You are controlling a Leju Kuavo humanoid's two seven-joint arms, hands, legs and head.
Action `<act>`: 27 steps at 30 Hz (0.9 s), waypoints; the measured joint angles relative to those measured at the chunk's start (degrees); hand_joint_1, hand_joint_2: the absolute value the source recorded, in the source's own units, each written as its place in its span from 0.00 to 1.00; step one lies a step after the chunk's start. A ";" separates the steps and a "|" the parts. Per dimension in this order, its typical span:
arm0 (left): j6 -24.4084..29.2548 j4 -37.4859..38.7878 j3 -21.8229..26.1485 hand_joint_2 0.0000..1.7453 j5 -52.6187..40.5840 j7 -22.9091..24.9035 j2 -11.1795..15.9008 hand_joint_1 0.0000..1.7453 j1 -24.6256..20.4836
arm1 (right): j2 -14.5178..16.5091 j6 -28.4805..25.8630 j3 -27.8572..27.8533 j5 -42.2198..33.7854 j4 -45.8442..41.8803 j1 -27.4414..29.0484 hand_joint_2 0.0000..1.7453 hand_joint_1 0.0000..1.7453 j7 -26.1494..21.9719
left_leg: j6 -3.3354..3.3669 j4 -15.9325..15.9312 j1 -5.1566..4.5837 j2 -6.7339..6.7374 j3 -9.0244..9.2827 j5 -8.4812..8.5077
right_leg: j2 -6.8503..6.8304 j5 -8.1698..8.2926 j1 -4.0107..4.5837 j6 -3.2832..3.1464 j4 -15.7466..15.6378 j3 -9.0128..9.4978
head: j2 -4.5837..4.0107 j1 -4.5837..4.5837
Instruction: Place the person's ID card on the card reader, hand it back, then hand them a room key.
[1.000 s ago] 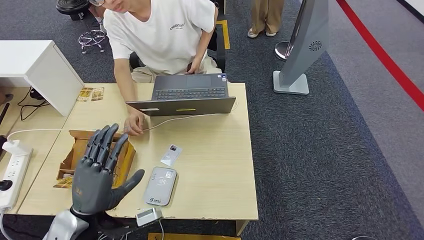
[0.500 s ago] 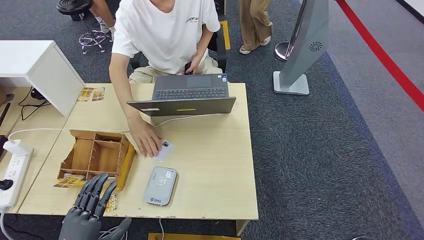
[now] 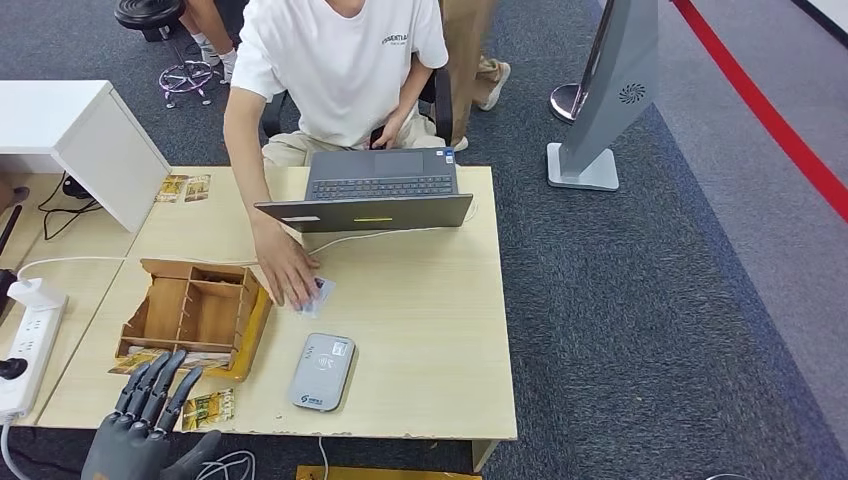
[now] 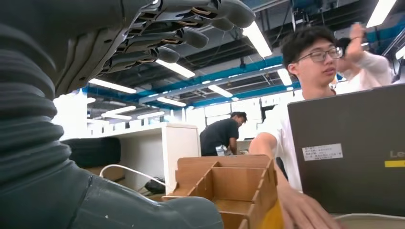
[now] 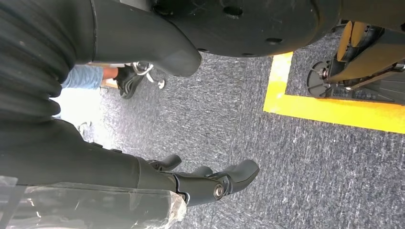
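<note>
On the bench (image 3: 430,330), a person's hand (image 3: 285,272) covers the ID card (image 3: 318,292).
Your left hand (image 3: 140,435) hangs empty, fingers (image 3: 160,385) spread; right hand (image 5: 200,183) empty, fingers loosely apart.

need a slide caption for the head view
Person's hand covers the ID card beside the card reader.

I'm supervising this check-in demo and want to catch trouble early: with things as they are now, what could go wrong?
1. The person's hand lies on the ID card; if the left hand reaches for it now, its fingers may strike the person.
2. The left hand sits low at the table edge, beside the wooden organizer and loose key cards; rising forward, it could knock them.
</note>
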 joint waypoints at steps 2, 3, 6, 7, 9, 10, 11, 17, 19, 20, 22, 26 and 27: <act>0.00 1.77 3.51 1.00 -0.19 -3.34 -2.10 0.00 -0.20 | 0.00 0.08 0.04 0.23 0.01 -0.01 1.00 0.00 0.00 | 0.00 0.00 0.00 0.00 0.01 0.00 | 0.00 0.00 0.00 0.00 0.00 0.00 | 0.00 -0.01; 0.00 2.70 5.13 1.00 -0.35 -4.53 -3.04 0.00 -0.33 | 0.00 0.10 0.08 0.38 0.00 -0.02 1.00 0.00 -0.01 | 0.00 0.00 0.00 0.00 0.01 0.00 | 0.00 0.00 0.00 0.00 0.00 -0.01 | 0.00 -0.01; 0.00 5.33 9.12 1.00 -0.73 -6.72 -5.27 0.00 -1.08 | -0.01 0.12 0.34 0.79 0.00 -0.06 1.00 0.00 -0.04 | 0.00 0.00 0.00 -0.02 0.01 0.00 | -0.01 0.00 0.00 0.00 0.00 -0.01 | 0.00 -0.01; 0.00 6.17 10.19 1.00 -0.91 -7.29 -5.84 0.00 -1.49 | -0.01 0.12 0.43 0.89 0.01 -0.08 1.00 0.00 -0.05 | 0.00 0.00 0.00 -0.03 0.01 0.00 | -0.03 0.00 0.00 0.00 0.00 -0.01 | 0.00 -0.01; 0.00 7.88 12.14 1.00 -1.81 -8.08 -6.89 0.00 -2.46 | 0.00 0.13 0.63 1.04 0.01 -0.11 1.00 0.00 -0.06 | -0.01 0.00 0.01 -0.06 0.00 0.01 | -0.05 0.00 0.01 0.00 0.00 0.00 | 0.00 -0.02; 0.00 8.62 12.95 1.00 -2.37 -8.29 -7.32 0.00 -2.88 | 0.00 0.14 0.77 1.12 0.01 -0.13 1.00 0.00 -0.07 | -0.01 0.00 0.01 -0.06 0.00 0.01 | -0.05 0.00 0.01 -0.01 0.00 0.01 | 0.00 -0.02; 0.00 9.25 13.76 1.00 -2.89 -8.38 -7.71 0.00 -3.25 | -0.01 0.16 0.92 1.21 0.01 -0.13 1.00 0.00 -0.07 | -0.01 0.00 0.02 -0.06 0.01 0.01 | -0.05 0.00 0.02 -0.01 0.00 0.01 | 0.00 -0.01; 0.01 12.62 17.04 1.00 -4.21 -8.90 -8.84 0.00 -5.47 | -0.02 0.46 1.43 1.98 0.00 -0.15 1.00 0.00 0.01 | -0.02 0.00 0.03 -0.10 0.02 0.02 | -0.09 0.00 0.03 -0.01 0.00 0.01 | 0.00 0.02; 0.01 14.19 17.93 1.00 -5.07 -9.00 -8.81 0.00 -6.90 | -0.02 0.55 1.56 2.31 -0.01 -0.18 1.00 0.00 0.01 | -0.03 0.00 0.03 -0.14 0.02 0.03 | -0.12 0.00 0.03 -0.01 0.00 0.02 | 0.00 0.02; 0.01 14.96 18.26 1.00 -5.40 -9.00 -8.75 0.00 -7.69 | -0.02 0.60 1.67 2.49 0.00 -0.18 1.00 0.00 -0.01 | -0.04 0.00 0.03 -0.15 0.02 0.03 | -0.12 0.00 0.03 -0.01 0.00 0.02 | 0.00 0.02; 0.01 16.52 18.67 1.00 -5.95 -8.97 -8.49 0.00 -9.31 | -0.02 0.65 1.96 2.83 0.00 -0.18 1.00 0.00 -0.07 | -0.04 0.00 0.03 -0.15 0.02 0.04 | -0.12 0.00 0.03 -0.01 0.00 0.02 | 0.00 0.01; 0.02 19.02 18.74 1.00 -7.15 -7.75 -8.07 0.00 -12.06 | -0.02 0.71 2.64 3.17 0.00 -0.18 1.00 0.00 -0.09 | -0.06 0.00 0.03 -0.14 0.05 0.06 | -0.11 0.01 0.03 -0.02 0.00 0.04 | 0.00 -0.01; 0.02 19.59 18.73 1.00 -7.46 -7.20 -8.02 0.00 -12.69 | -0.02 0.73 2.75 3.28 0.00 -0.18 1.00 0.00 -0.08 | -0.06 0.00 0.03 -0.14 0.05 0.07 | -0.11 0.01 0.03 -0.02 0.00 0.04 | 0.00 -0.02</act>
